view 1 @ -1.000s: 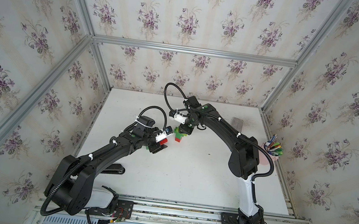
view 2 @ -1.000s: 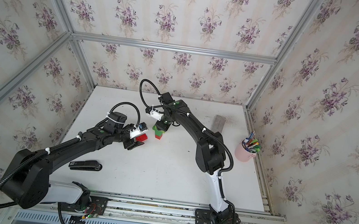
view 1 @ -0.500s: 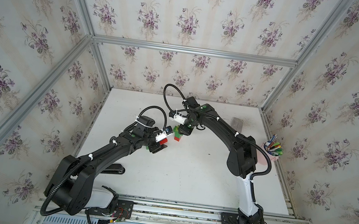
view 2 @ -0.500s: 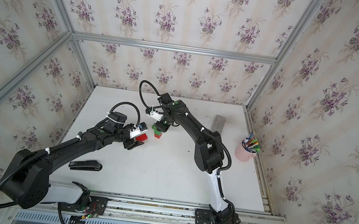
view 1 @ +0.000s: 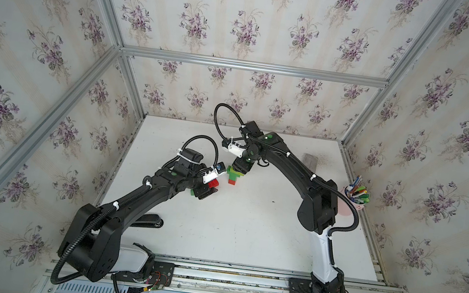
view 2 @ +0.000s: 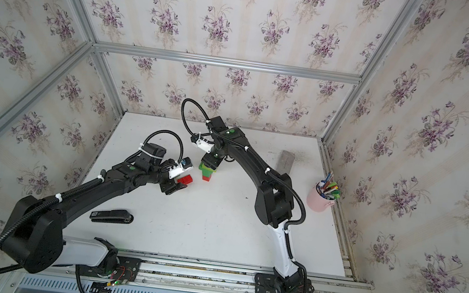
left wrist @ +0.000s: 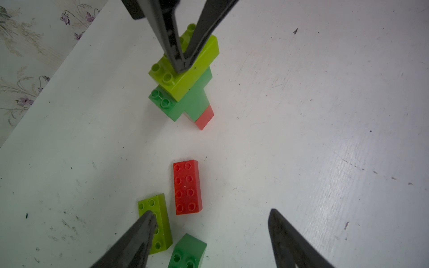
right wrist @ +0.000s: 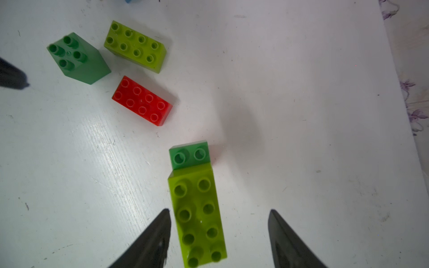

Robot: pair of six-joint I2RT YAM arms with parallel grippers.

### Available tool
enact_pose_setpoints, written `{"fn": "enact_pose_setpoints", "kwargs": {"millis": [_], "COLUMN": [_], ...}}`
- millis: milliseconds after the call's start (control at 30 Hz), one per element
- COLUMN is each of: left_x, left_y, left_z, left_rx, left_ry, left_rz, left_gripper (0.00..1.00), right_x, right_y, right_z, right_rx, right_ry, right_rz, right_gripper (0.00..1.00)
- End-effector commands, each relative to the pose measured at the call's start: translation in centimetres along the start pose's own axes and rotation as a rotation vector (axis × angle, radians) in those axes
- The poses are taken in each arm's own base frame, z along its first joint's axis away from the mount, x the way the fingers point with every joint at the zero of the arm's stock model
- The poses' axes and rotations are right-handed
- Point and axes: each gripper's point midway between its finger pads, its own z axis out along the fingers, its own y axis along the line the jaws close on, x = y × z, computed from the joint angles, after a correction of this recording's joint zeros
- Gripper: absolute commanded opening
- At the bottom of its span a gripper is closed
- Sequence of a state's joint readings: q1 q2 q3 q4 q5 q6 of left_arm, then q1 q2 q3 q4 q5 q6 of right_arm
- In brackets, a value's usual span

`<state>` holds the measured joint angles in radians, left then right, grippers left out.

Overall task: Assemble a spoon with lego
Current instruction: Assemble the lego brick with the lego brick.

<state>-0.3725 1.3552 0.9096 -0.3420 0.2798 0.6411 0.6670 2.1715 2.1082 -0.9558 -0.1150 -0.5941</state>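
The partly built spoon [view 1: 233, 176] [view 2: 207, 173] stands upright mid-table: red brick at the bottom, dark green above, an oblong lime brick [right wrist: 197, 215] [left wrist: 185, 69] on top. My right gripper [right wrist: 218, 210] [view 1: 239, 169] hangs over that lime brick, open, its fingers on either side of it and apart from it. My left gripper [left wrist: 210, 213] [view 2: 174, 188] is open just above the loose lego: a red oblong [left wrist: 187, 186] [right wrist: 142, 101], a lime oblong [left wrist: 155, 222] [right wrist: 135, 46] and a dark green square brick [left wrist: 188, 253] [right wrist: 77, 58]. Nothing is between its fingers.
A grey block [view 1: 310, 161] [view 2: 287, 161] lies at the back right. A pink cup of pens [view 1: 355, 198] [view 2: 321, 197] stands by the right wall. A black stapler [view 1: 148, 220] [view 2: 111, 216] lies at the front left. Walls close off three sides of the table.
My right gripper has opened and let go of the lime brick on top of the build. The left gripper has opened a little wider. Neither arm has shifted much.
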Motion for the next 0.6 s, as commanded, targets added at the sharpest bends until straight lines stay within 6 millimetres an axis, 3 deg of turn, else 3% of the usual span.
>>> {"fn": "enact_pose_setpoints", "kwargs": {"millis": [0,100,267,467,500,567], "left_x": [1.8,2.4,2.9,3.7,4.0,4.1], "left_y": [-0.3,0.0,0.2,1.0,1.5,2.0], "left_z": [-0.4,-0.4,0.8,3.4,3.9,4.8], "left_rx": [0.023,0.030,0.064,0.118,0.102,0.107], "left_ry": [0.120,0.172,0.222,0.319,0.342,0.364], "left_rz": [-0.032,-0.045,-0.066,-0.060,-0.055,-0.058], "left_gripper": [0.78,0.78,0.79,0.79,0.79,0.78], "right_x": [-2.3,-3.1,-1.9,1.0,2.8,4.1], "right_y": [-0.5,-0.4,-1.5,-3.0,-4.7,-5.0], "right_z": [-3.3,-5.3,-7.0,-9.8,-10.4,-10.9], "right_rx": [0.031,0.017,0.073,0.135,0.164,0.180], "right_ry": [-0.118,-0.188,-0.190,-0.243,-0.232,-0.225], "right_rz": [-0.010,-0.017,-0.029,0.009,0.048,0.065], "right_gripper": [0.68,0.68,0.69,0.70,0.70,0.70]}}
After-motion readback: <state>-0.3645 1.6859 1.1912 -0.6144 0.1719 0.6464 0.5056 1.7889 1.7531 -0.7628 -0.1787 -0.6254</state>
